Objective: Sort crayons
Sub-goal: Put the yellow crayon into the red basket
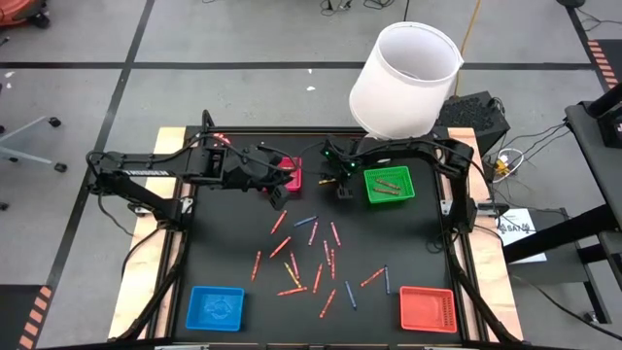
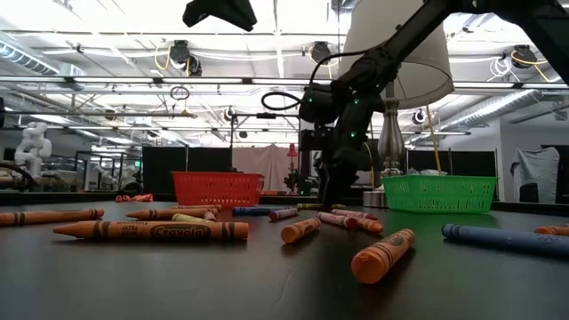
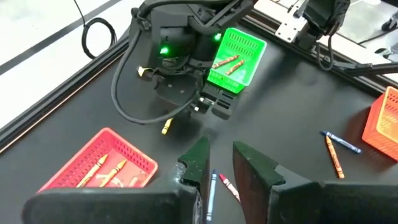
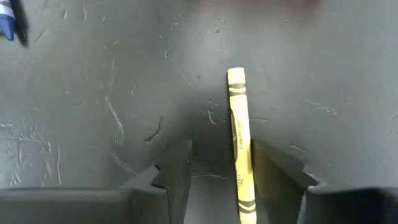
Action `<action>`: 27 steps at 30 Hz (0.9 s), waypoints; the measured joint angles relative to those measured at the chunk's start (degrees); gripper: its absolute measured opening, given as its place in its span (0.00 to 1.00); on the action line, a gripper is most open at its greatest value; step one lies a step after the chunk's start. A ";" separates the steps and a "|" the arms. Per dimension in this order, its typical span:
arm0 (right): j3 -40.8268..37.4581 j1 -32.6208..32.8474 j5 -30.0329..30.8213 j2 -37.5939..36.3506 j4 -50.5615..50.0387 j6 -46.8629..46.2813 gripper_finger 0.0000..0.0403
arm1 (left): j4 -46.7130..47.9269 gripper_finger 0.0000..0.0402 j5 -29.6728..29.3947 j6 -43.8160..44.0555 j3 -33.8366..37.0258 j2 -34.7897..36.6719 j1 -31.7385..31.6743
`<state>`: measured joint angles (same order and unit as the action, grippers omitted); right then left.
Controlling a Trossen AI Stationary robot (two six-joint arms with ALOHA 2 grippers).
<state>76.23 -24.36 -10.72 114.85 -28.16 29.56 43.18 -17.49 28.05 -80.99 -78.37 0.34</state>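
Several crayons (image 1: 311, 258), mostly red and orange with some blue, lie scattered on the black mat. One yellow crayon (image 4: 238, 137) lies flat on the mat. My right gripper (image 4: 221, 171) is low over it near the green tray (image 1: 409, 192), pointing down and open. One finger stands on each side of the crayon, which lies nearer one finger; I cannot tell whether that finger touches it. My left gripper (image 3: 225, 163) hangs open and high beside the pink-red tray (image 1: 295, 184) with nothing between its fingers.
Two crayons lie in the green tray, and several yellow-orange ones lie in the pink-red tray (image 3: 68, 167). A blue tray (image 1: 216, 307) and an orange-red tray (image 1: 428, 309) stand at the near corners. A lamp with a white shade (image 1: 406, 78) stands behind the table.
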 joint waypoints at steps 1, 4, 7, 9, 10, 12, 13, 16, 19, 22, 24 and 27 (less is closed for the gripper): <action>0.00 0.00 0.05 0.00 -0.27 0.00 0.35 | 0.00 0.18 0.02 0.00 0.00 0.00 0.00; 0.00 0.03 0.17 0.05 -0.48 0.03 0.28 | 0.00 0.18 0.25 0.00 0.00 0.00 0.00; 0.00 0.04 0.22 0.07 -1.17 -0.95 0.20 | 0.00 0.18 0.38 0.00 0.00 0.00 0.00; -0.02 0.05 0.22 0.11 -1.68 -2.28 0.14 | 0.00 0.18 0.41 0.00 0.00 0.00 0.00; -0.04 0.16 0.22 0.11 -1.77 -2.79 0.11 | 0.00 0.18 0.42 0.00 0.00 0.00 0.00; -0.04 0.51 0.35 0.11 -1.87 -3.17 0.05 | 0.00 0.18 0.43 0.00 0.00 0.00 0.00; -0.04 0.79 0.46 0.11 -1.93 -3.17 0.03 | -0.02 0.18 0.43 0.00 0.00 0.00 0.00; -0.06 1.69 0.90 0.15 -2.45 -3.27 0.02 | 0.00 0.18 0.45 0.00 0.00 0.00 0.00; -0.09 2.81 1.62 0.04 -3.47 -3.68 0.02 | -0.01 0.18 0.47 0.00 0.00 0.00 0.00; -0.18 3.70 1.02 -1.15 -5.22 -6.14 0.01 | -0.02 0.18 0.50 0.00 0.00 0.00 0.00; -0.42 4.24 -0.34 -2.50 -7.30 -8.25 0.01 | -0.05 0.18 0.52 0.00 0.00 0.00 0.00; -0.59 4.89 -1.12 -5.56 -8.76 -9.61 0.01 | -0.12 0.18 1.27 0.09 0.00 0.00 0.00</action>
<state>75.64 -19.47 -11.84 109.28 -36.92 19.95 43.06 -16.22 28.14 -80.99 -78.37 0.34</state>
